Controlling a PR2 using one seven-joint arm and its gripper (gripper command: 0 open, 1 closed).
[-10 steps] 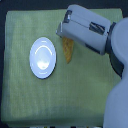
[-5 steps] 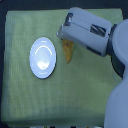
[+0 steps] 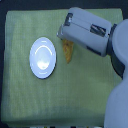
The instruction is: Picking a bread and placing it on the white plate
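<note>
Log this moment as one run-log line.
phase: reaching | gripper: over bread's upper end, jaws hidden | bread: on cloth, right of white plate | plate: holds nothing

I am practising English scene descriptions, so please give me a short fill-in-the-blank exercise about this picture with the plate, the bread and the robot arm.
1. The white plate holds ____ food at this moment.
2. The bread lies on the green ____, not on the plate.
3. In the exterior view, the bread is on the plate's ____ side.
4. The top end of the bread is hidden under the robot's ____.

Missing words: no; cloth; right; arm
</note>
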